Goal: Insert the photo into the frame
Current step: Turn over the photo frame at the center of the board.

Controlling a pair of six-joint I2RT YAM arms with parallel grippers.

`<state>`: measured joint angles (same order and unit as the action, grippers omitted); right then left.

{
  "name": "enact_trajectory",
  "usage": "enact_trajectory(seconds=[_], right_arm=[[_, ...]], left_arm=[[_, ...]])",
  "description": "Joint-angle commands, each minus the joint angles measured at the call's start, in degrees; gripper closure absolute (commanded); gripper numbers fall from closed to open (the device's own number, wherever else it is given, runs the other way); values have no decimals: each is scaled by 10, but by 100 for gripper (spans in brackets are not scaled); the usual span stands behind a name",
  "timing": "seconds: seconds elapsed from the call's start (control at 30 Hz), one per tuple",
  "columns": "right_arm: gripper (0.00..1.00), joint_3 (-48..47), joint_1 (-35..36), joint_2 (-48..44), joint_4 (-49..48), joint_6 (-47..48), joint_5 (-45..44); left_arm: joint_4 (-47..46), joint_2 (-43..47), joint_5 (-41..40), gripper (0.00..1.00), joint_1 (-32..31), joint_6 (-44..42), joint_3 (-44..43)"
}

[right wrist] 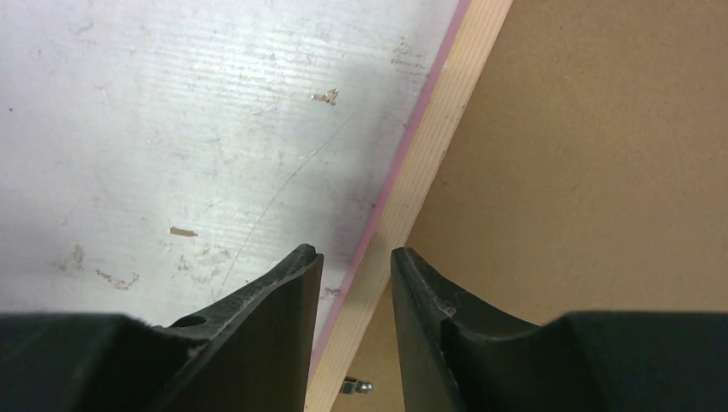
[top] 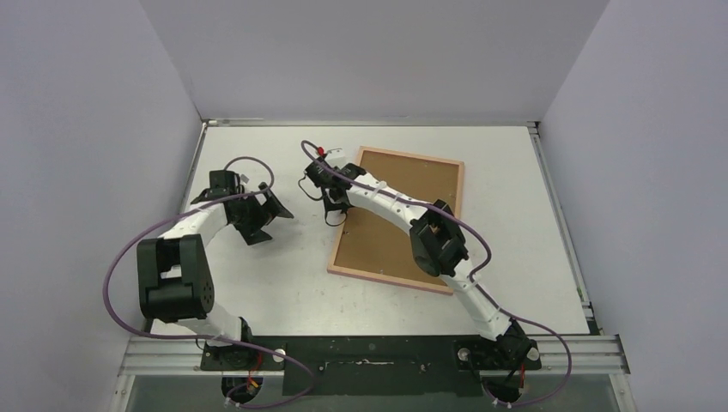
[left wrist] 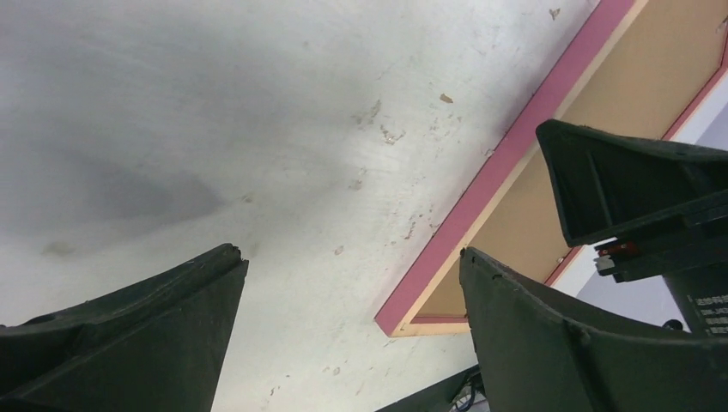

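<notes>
The frame point(right wrist: 432, 154) lies face down on the worktop point(left wrist: 215, 103). Right gripper point(right wrist: 354, 253) jaws, narrowly parted, sit over its left rail, though I cannot tell if they grip it. Left gripper point(left wrist: 349, 251) jaws gape released beside it.

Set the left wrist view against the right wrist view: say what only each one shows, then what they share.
Only the left wrist view: the left jaws standing wide apart with nothing between them, a corner of the frame with its pink side, and the right jaws seen from outside, over the frame. Only the right wrist view: the right jaws with a narrow gap above the frame's wood-coloured rail, and a small metal fitting at the bottom. Both: the scuffed white table, the frame's edge and the brown backing panel.
</notes>
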<state>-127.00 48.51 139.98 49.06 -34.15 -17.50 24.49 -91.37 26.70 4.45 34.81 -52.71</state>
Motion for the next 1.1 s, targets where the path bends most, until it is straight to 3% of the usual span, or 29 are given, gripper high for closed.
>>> enact_trajectory(seconds=[0.0,0.3,0.43,0.8,1.07], right_arm=[[65,-15,5,5,27,-10,-23],[64,-17,4,-3,46,-29,-46],[64,-48,5,21,81,-28,-47],[61,-43,1,28,67,-39,-12],[80,-36,-4,21,63,-56,11]], left_arm=[[78,48,-48,3,14,-40,-31],[89,52,-27,4,20,-53,-36],[71,51,-2,17,21,-49,-20],[58,30,19,23,20,-37,-15],[14,45,18,24,20,-19,0]])
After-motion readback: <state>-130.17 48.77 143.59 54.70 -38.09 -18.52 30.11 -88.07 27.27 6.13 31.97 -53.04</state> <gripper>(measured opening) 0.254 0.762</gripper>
